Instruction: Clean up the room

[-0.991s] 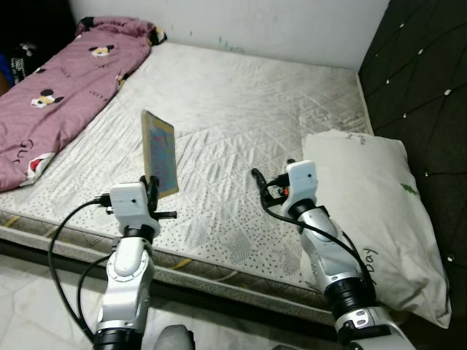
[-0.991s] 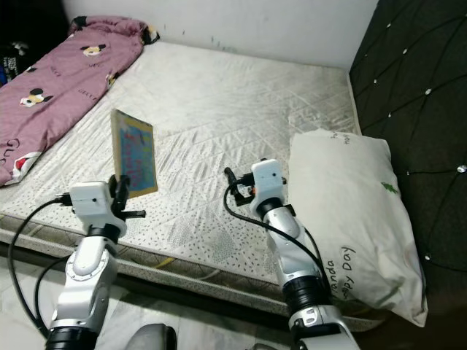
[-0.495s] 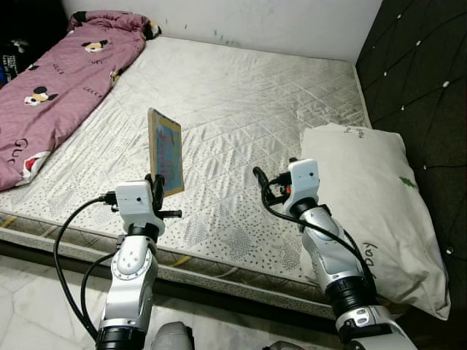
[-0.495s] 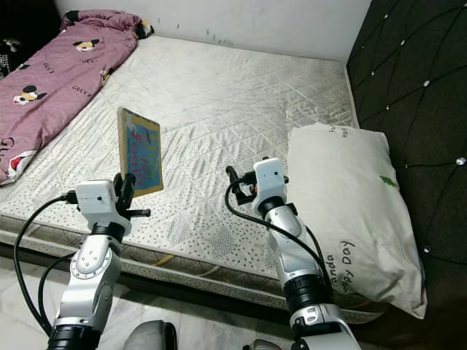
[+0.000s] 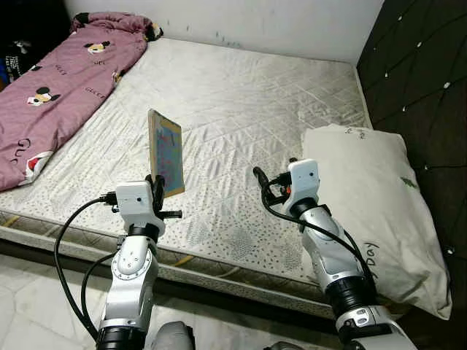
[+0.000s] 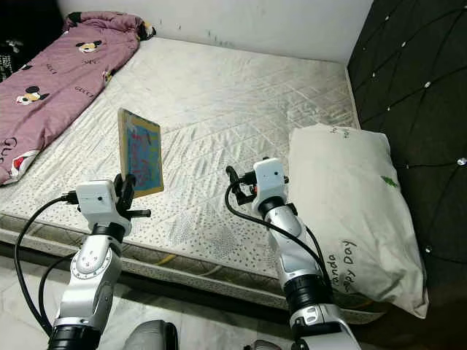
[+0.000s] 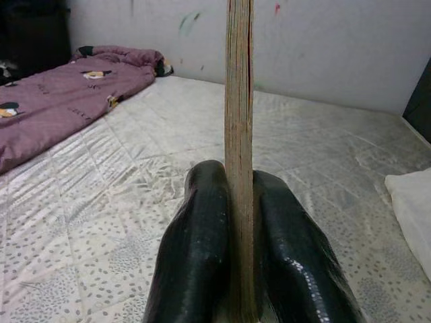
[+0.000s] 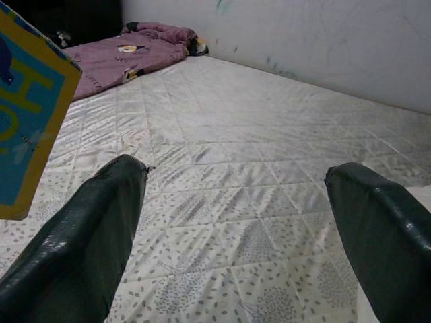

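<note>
Left gripper [image 7: 240, 269] clamping upright book [image 5: 165, 152] over bed [image 5: 248, 102] front edge, right gripper [image 8: 236, 222] gaping wide beside pillow [image 5: 372, 211], blanket [image 5: 58, 80] lying along far-left edge.

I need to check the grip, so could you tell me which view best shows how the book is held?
The left wrist view: the book stands edge-on, upright, clamped between the left gripper fingers. Both eye views show its blue and yellow cover above the mattress; the right wrist view catches one corner.
</note>
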Motion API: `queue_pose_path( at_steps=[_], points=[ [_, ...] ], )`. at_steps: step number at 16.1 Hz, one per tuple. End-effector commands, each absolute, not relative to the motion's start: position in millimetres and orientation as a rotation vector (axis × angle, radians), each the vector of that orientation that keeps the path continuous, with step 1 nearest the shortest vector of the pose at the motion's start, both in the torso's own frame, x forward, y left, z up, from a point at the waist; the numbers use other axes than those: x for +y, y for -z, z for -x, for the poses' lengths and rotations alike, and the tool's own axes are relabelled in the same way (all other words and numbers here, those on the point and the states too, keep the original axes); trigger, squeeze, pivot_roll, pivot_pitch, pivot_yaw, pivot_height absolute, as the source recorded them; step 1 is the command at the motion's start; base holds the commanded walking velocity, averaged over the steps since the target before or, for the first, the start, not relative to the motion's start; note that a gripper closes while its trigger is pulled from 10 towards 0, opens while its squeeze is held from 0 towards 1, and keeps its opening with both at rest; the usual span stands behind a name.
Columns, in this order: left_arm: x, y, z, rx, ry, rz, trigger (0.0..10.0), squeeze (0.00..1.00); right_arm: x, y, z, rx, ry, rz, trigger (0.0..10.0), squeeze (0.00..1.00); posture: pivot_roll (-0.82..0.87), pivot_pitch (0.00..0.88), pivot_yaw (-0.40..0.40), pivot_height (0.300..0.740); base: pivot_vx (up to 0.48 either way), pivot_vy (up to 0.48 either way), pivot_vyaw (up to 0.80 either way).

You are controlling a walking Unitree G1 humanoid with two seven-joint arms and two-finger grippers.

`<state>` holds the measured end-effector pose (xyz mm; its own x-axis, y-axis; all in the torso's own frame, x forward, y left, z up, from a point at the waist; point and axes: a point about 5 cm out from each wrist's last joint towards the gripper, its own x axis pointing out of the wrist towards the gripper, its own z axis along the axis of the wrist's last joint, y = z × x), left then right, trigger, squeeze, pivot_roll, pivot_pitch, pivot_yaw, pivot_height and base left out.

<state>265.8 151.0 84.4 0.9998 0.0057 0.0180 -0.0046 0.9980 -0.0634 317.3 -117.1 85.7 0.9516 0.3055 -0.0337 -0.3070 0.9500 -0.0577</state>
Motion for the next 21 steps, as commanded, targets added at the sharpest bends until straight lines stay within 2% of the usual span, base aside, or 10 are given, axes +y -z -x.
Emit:
queue_pose_path(
  at_steps=[1, 6, 8, 10, 15, 21],
  points=[
    [149.4, -94.7, -268.7, -0.062, 0.004, 0.065, 10.0, 0.00, -117.2, -88.3, -318.9, 0.016, -0.309, 0.068, 10.0, 0.00, 0.01, 0.000, -0.040, 0.740, 0.000, 0.000, 0.00],
    [148.8, -95.6, -269.2, -0.068, 0.008, 0.091, 10.0, 0.00, -119.5, -86.6, -319.9, 0.035, -0.296, 0.058, 10.0, 0.00, 0.01, 0.000, -0.043, 0.740, 0.000, 0.000, 0.00],
    [148.4, -95.5, -269.4, -0.068, 0.013, 0.096, 10.0, 0.00, -119.8, -87.1, -320.2, 0.031, -0.296, 0.059, 10.0, 0.00, 0.01, 0.000, -0.043, 0.740, 0.000, 0.000, -0.80],
    [147.3, -96.6, -268.9, -0.082, 0.026, 0.098, 10.0, 0.00, -119.7, -87.4, -319.9, 0.027, -0.297, 0.064, 10.0, 0.00, 0.01, 0.000, -0.043, 0.740, 0.000, 0.000, 0.00],
    [145.5, -97.6, -268.8, -0.090, 0.043, 0.100, 10.0, 0.00, -120.3, -87.5, -320.3, 0.028, -0.295, 0.066, 10.0, 0.00, 0.01, 0.000, -0.042, 0.740, 0.320, 0.000, 0.00],
    [147.1, -94.8, -269.8, -0.064, 0.023, 0.085, 10.0, 0.00, -122.3, -86.8, -321.3, 0.032, -0.287, 0.065, 10.0, 0.00, 0.01, 0.000, -0.041, 0.740, 0.000, 0.000, 0.00]
  ],
)
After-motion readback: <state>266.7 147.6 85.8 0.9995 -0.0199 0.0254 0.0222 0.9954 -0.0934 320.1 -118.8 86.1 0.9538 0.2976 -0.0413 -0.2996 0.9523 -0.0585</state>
